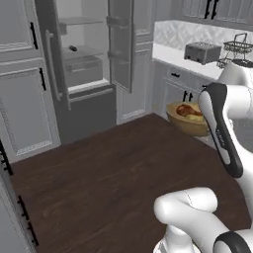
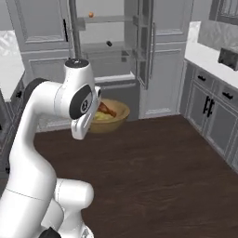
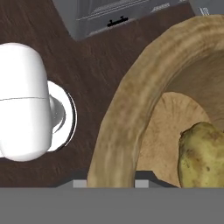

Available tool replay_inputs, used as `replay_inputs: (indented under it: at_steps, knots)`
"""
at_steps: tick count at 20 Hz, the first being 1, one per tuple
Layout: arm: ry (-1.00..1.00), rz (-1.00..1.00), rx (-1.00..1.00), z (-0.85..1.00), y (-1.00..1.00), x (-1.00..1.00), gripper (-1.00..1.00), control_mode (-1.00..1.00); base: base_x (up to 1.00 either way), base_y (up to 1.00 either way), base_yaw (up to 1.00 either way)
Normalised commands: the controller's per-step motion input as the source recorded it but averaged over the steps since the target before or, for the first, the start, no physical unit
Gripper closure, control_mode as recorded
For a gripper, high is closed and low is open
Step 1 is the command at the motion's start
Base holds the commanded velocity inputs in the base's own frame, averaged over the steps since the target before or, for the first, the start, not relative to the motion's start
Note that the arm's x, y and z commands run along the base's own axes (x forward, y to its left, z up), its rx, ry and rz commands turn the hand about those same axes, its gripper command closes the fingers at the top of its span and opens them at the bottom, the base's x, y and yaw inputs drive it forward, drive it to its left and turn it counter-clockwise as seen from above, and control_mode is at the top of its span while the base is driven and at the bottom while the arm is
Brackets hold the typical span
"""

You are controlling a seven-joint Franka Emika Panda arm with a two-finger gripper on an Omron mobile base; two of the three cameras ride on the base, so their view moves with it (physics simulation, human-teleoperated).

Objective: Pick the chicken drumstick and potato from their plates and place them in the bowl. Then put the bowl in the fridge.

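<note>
Bowl (image 1: 187,123) is carried in the air over the dark wood floor (image 1: 113,173), level, mouth up. In the left base view it sits at about 3 o'clock, partly behind the white forearm; in the right base view it is just past centre toward 9 o'clock, behind the wrist.

Gripper: fingertips are hidden by the forearm in both base views but show at the bottom of the hand view, one on each side of the bowl's rim. The bowl's rim (image 3: 127,113) runs straight down to where the fingers rise, and the jaws are held apart by the rim's width, so I record them as clamped on the rim of the bowl.

Chicken drumstick (image 1: 186,110) lies inside the bowl on top of the contents. Left base view: long axis roughly 9-to-3, fat end toward 9 o'clock; the bone end cannot be made out clearly. Right base view: fat end toward 10 o'clock, thin end toward 4 o'clock.

Potato (image 3: 202,155) rests on the bowl's light inner floor, at 4 o'clock in the hand view, long axis near 12-to-6 there. It is cut off by the frame.

Fridge (image 1: 81,64) stands with doors open, at 11 o'clock in the left base view, well apart from the bowl. Glass shelves and grey interior visible.
</note>
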Motion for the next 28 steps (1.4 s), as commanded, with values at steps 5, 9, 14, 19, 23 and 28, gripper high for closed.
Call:
replay_inputs:
  at_steps: [5,9,14,19,23,28]
  knots:
    - [0.00,0.00,0.00,0.00,0.00,0.00,1.00,1.00,0.96,-0.52,0.61]
    - [0.00,0.00,0.00,0.00,0.00,0.00,1.00,1.00,0.85,-0.91,0.45]
    - [0.00,0.00,0.00,0.00,0.00,0.00,1.00,1.00,0.95,-0.98,0.35]
    - [0.00,0.00,0.00,0.00,0.00,0.00,1.00,1.00,1.00,-0.58,0.31]
    - [0.00,0.00,0.00,0.00,0.00,0.00,1.00,1.00,0.94,-0.20,0.38]
    - [0.00,0.00,0.00,0.00,0.00,0.00,1.00,1.00,0.99,-0.18,0.16]
